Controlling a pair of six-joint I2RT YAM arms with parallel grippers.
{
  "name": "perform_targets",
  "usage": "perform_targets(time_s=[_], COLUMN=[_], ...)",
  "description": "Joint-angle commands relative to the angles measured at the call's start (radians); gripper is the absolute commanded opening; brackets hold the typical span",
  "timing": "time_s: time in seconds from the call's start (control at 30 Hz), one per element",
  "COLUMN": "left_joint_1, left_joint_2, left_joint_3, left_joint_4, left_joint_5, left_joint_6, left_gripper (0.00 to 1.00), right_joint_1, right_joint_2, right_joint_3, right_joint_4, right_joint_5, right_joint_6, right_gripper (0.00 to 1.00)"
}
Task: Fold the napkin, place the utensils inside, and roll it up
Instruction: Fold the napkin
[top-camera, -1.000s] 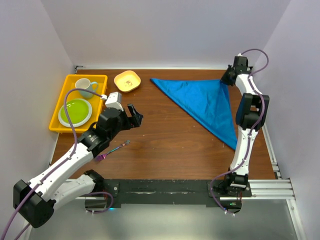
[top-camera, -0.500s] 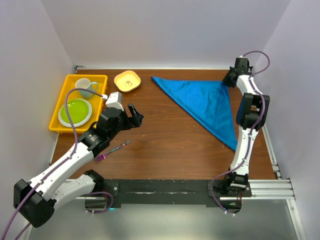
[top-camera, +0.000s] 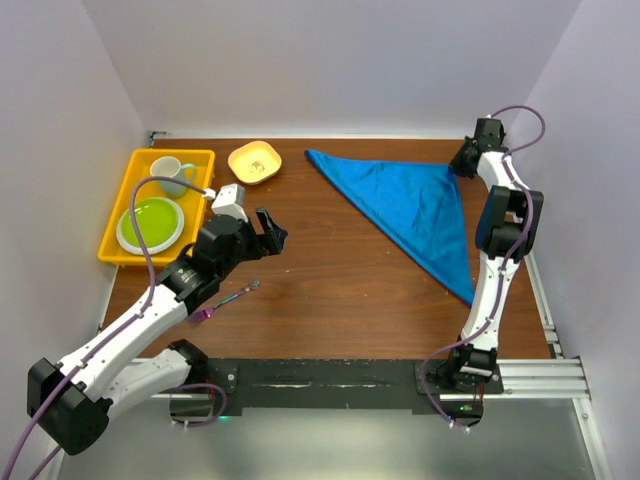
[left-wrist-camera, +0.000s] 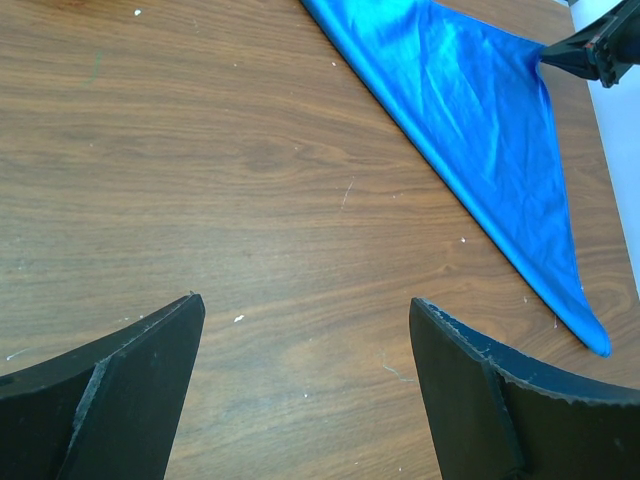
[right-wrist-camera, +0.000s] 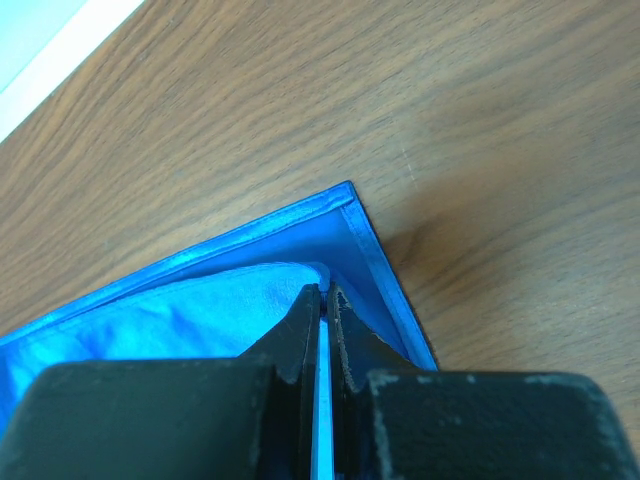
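Observation:
The blue napkin (top-camera: 415, 205) lies folded in a triangle on the right of the table; it also shows in the left wrist view (left-wrist-camera: 470, 120) and the right wrist view (right-wrist-camera: 200, 300). My right gripper (top-camera: 463, 160) is shut on the napkin's far right corner, with a fold of cloth pinched between its fingers (right-wrist-camera: 325, 300). The purple-pink utensil (top-camera: 228, 299) lies on the wood at the near left. My left gripper (top-camera: 268, 230) is open and empty above bare wood (left-wrist-camera: 300, 310), beyond the utensil and left of the napkin.
A yellow tray (top-camera: 120, 245) at the far left holds a green plate (top-camera: 150, 224) and a pale cup (top-camera: 172, 174). A small orange bowl (top-camera: 254, 162) sits beside it. White walls close in the table on three sides.
My right gripper has moved a little to the right with the napkin's corner, dragging the napkin slightly that way. The left arm has not moved.

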Motion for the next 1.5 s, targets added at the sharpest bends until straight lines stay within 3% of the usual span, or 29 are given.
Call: perform_targets(time_s=[0.0, 0.07, 0.1, 0.17, 0.2, 0.3, 0.43, 0.5, 0.6, 0.73, 0.87, 1.0, 1.3, 1.47], left_joint_1=[0.008, 0.006, 0.008, 0.008, 0.008, 0.009, 0.009, 0.009, 0.008, 0.002, 0.005, 0.009, 0.029, 0.052], left_joint_2=[-0.001, 0.001, 0.005, 0.011, 0.016, 0.037, 0.105, 0.173, 0.287, 0.48, 0.687, 0.884, 1.139, 1.205], left_joint_3=[0.015, 0.013, 0.013, 0.015, 0.018, 0.032, 0.061, 0.085, 0.13, 0.248, 0.415, 0.545, 0.756, 0.826], left_joint_4=[0.049, 0.049, 0.049, 0.05, 0.052, 0.075, 0.162, 0.268, 0.41, 0.535, 0.616, 0.652, 0.636, 0.61], left_joint_5=[0.008, 0.01, 0.01, 0.011, 0.014, 0.04, 0.086, 0.137, 0.202, 0.293, 0.349, 0.384, 0.42, 0.422], left_joint_6=[0.009, 0.011, 0.011, 0.011, 0.009, 0.002, -0.035, -0.038, -0.038, -0.025, -0.029, -0.043, -0.116, -0.164], left_gripper=[0.89, 0.89, 0.89, 0.89, 0.89, 0.89, 0.87, 0.74, 0.57, 0.44, 0.31, 0.27, 0.26, 0.26], right_joint_1=[-0.007, -0.005, -0.005, -0.007, -0.005, 0.004, 0.059, 0.102, 0.14, 0.151, 0.165, 0.153, 0.114, 0.082], right_joint_2=[-0.004, 0.021, 0.028, 0.051, 0.059, 0.047, -0.115, -0.239, -0.367, -0.574, -0.722, -0.864, -1.137, -1.122], right_joint_3=[0.06, 0.1, 0.118, 0.186, 0.218, 0.292, 0.089, -0.014, -0.249, -0.546, -0.726, -0.881, -1.053, -1.086], right_joint_4=[-0.018, -0.033, -0.051, -0.076, -0.143, -0.223, -0.261, -0.26, -0.205, -0.162, -0.183, -0.196, -0.328, -0.315], right_joint_5=[-0.012, -0.009, -0.005, 0.038, 0.046, 0.123, 0.266, 0.332, 0.308, 0.192, 0.221, 0.233, 0.275, 0.232], right_joint_6=[-0.007, -0.018, -0.039, -0.073, -0.108, -0.17, -0.15, -0.113, -0.073, -0.026, -0.02, 0.016, 0.034, 0.028], right_gripper=[0.04, 0.16, 0.31, 0.46, 0.61, 0.71, 0.8, 0.8, 0.75, 0.61, 0.54, 0.41, 0.29, 0.22])
